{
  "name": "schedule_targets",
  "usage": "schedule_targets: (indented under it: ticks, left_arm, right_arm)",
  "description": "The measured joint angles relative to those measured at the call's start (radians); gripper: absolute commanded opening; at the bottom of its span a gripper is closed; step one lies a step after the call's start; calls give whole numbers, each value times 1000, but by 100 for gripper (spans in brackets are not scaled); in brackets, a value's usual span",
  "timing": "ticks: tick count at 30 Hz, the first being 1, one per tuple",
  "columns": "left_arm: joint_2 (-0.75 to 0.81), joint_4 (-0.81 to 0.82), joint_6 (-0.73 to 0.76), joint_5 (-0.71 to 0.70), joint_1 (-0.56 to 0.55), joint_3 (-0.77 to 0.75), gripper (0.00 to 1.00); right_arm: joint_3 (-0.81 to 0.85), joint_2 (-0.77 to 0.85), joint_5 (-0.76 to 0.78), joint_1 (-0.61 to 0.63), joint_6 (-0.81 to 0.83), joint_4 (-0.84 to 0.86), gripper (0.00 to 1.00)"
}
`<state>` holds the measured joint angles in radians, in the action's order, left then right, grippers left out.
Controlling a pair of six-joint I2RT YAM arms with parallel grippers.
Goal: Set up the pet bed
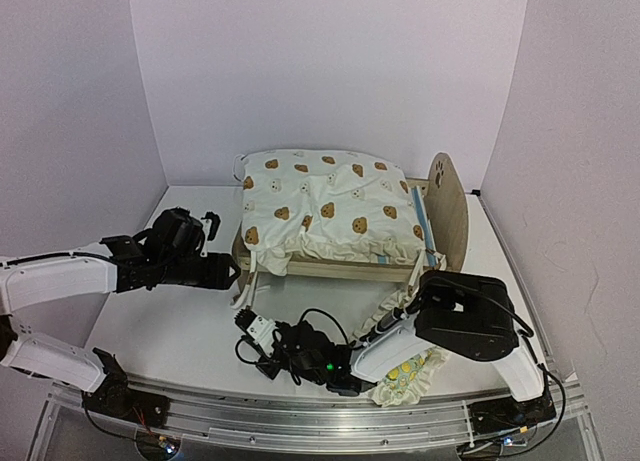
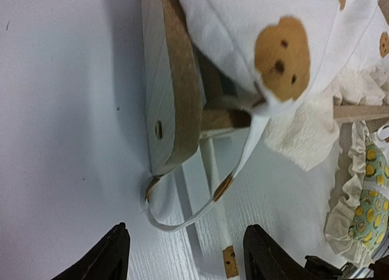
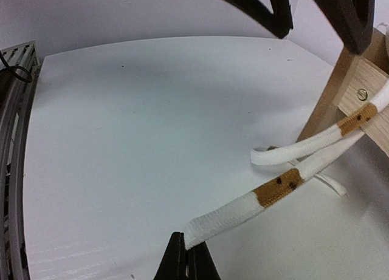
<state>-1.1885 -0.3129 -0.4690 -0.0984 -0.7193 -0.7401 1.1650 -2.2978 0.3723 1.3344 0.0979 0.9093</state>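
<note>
Seen from above, bare table (image 1: 160, 321) is open from 7 to 9 o'clock of the bed (image 1: 340, 270), past the left gripper (image 2: 185, 231), fingers spread, at the foot. A tie (image 3: 273, 192) stretches from the bed to the right gripper (image 3: 185, 259), pinched there. At 5 to 6 the right arm (image 1: 465, 316) and pillow (image 1: 410, 373) block the near strip. At 3 the headboard (image 1: 452, 206) stands near the wall (image 1: 560, 181).

pet bed (image 1: 452, 209): matt pale wood | cushion (image 1: 325, 206): soft cloth | tie (image 3: 243, 210): woven cloth | table (image 1: 160, 311): smooth white
</note>
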Motion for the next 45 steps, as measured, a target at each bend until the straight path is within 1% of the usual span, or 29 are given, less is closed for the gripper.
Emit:
schedule_targets:
  ticks: [4,8,10,13,15,20,22,23,26,29,35,38,45]
  left_arm:
    - [63,54,-58,21,0,105,57]
    - [106,108,-96,56,0,160,45]
    - [107,136,-108,85,0,179,41]
    - [99,172,-131,139,0,199,40]
    - [87,193,-142,162,0,205,39]
    - [54,250,-165,207,0,236,31]
    - [35,256,-175,216,0,246,31]
    - [22,254,-181,218,0,246,33]
    - [11,253,-196,216,0,252,44]
    - [34,250,-214,216,0,274,46]
    - [109,244,-238,235,0,321,42]
    - [96,278,-239,267,0,335,40]
    - [38,371,-241,302,0,344,31]
  right_arm:
    - [66,0,-99,-39,-70,-91,0]
    - [131,3,-202,-109,-141,-182,0]
    - [153,4,-240,-138,-162,-212,0]
    - [170,6,-277,-162,-184,-242,0]
    - [171,6,-297,-161,-192,-252,0]
    - [171,6,-345,-154,-208,-278,0]
    - [171,6,-358,-151,-209,-282,0]
    - [171,6,-362,-151,-209,-283,0]
    - [171,6,-362,-149,-208,-283,0]
    - [171,6,-351,-149,-204,-283,0]
    - [171,6,-342,-149,-196,-283,0]
    - [171,6,-342,-149,-195,-283,0]
    - [170,6,-344,-149,-196,-283,0]
